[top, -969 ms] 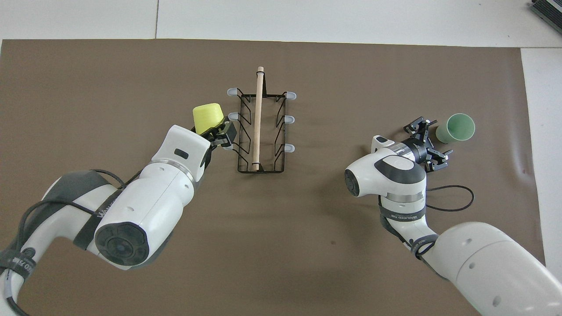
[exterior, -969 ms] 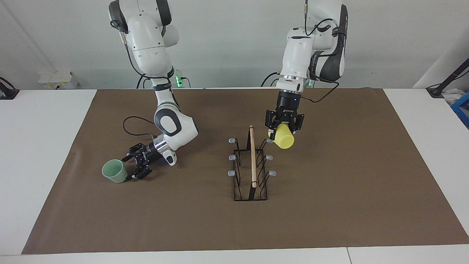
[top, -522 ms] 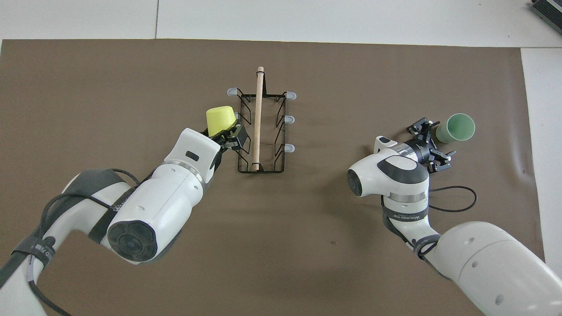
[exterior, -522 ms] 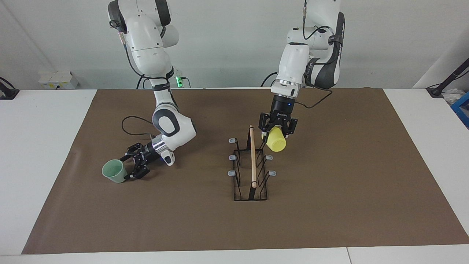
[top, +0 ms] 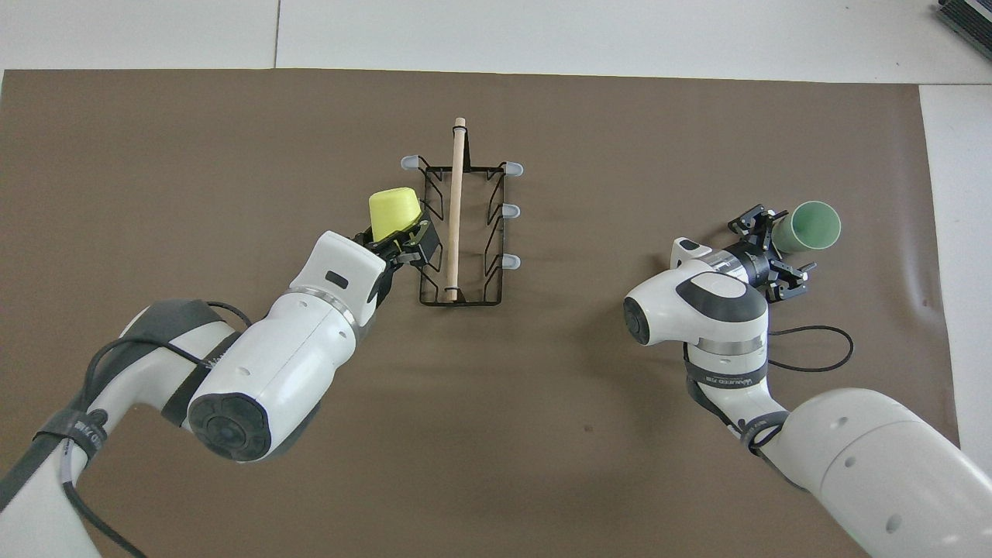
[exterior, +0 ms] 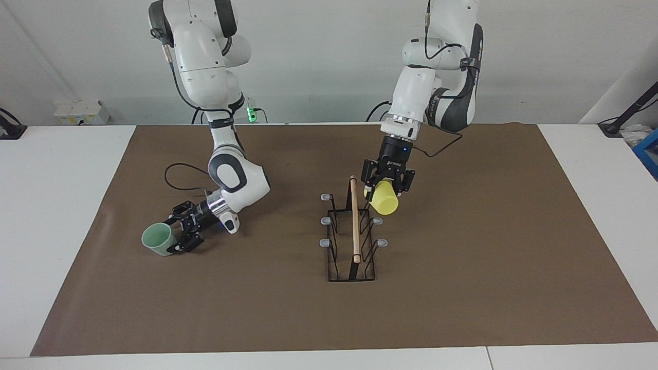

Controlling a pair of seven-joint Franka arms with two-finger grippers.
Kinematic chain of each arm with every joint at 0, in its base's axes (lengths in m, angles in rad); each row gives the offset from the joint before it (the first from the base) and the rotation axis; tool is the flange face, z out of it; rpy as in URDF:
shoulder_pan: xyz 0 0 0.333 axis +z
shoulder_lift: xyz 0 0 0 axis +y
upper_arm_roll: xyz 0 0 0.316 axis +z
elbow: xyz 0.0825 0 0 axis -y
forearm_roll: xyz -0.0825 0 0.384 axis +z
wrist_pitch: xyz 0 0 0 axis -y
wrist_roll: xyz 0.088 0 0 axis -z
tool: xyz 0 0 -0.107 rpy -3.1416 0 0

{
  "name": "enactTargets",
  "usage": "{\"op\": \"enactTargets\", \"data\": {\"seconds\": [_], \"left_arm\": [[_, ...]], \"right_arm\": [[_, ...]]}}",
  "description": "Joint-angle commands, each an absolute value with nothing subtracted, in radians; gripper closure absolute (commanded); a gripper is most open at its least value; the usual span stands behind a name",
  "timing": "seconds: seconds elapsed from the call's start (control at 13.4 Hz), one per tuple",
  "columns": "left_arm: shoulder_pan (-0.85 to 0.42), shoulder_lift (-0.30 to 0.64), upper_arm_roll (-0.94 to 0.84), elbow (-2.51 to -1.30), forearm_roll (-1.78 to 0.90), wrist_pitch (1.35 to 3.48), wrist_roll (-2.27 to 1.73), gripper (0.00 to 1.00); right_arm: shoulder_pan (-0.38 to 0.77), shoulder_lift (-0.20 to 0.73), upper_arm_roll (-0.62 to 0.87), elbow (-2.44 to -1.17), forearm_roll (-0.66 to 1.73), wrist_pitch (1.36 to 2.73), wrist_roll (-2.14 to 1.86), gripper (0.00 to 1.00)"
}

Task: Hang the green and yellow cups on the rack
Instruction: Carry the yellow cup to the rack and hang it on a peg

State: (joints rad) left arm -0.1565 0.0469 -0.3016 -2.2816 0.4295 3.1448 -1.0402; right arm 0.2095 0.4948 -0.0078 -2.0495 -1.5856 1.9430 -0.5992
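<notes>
The black wire rack [exterior: 333, 257] with a wooden dowel [exterior: 354, 221] stands mid-mat; it also shows in the overhead view [top: 496, 298]. My left gripper [exterior: 383, 186] is shut on the yellow cup [exterior: 384, 203] and holds it tilted over the rack's grey-tipped prongs on the side toward the left arm's end. The yellow cup [top: 394, 213] nearly touches the rack's wire there. The pale green cup [exterior: 157, 239] sits upright on the mat toward the right arm's end. My right gripper [exterior: 181, 235] is low and open, its fingers on either side of the green cup's [top: 811, 226] lower part.
A brown mat [exterior: 462, 288] covers the white table [exterior: 56, 205]. A black cable [exterior: 177, 172] loops on the mat beside the right arm and shows in the overhead view [top: 814, 349].
My left gripper has carried the yellow cup sideways up against the rack. My right gripper has slid toward the green cup until its fingers flank it; the cup has shifted slightly.
</notes>
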Motion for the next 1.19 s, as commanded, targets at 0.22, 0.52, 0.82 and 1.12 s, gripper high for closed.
{"op": "enactTargets", "data": {"seconds": [0.22, 0.52, 0.82, 1.12], "left_arm": [[-0.133, 0.038, -0.299, -2.371, 0.5, 3.292, -1.049, 1.0], [-0.135, 0.029, -0.299, -2.405, 0.503, 3.298, -1.049, 1.0], [-0.144, 0.028, -0.304, -2.433, 0.505, 3.298, -1.051, 1.0], [-0.152, 0.026, -0.305, -2.439, 0.506, 3.283, -1.051, 1.0]], "right_arm": [[0.176, 0.471, 0.002, -2.075, -1.641, 1.976, -0.606, 0.0], [0.153, 0.474, 0.002, -2.075, -1.695, 1.999, -0.594, 0.0], [0.141, 0.476, 0.003, -2.074, -1.717, 2.006, -0.578, 0.0], [0.134, 0.477, 0.002, -2.075, -1.733, 2.022, -0.563, 0.0]]}}
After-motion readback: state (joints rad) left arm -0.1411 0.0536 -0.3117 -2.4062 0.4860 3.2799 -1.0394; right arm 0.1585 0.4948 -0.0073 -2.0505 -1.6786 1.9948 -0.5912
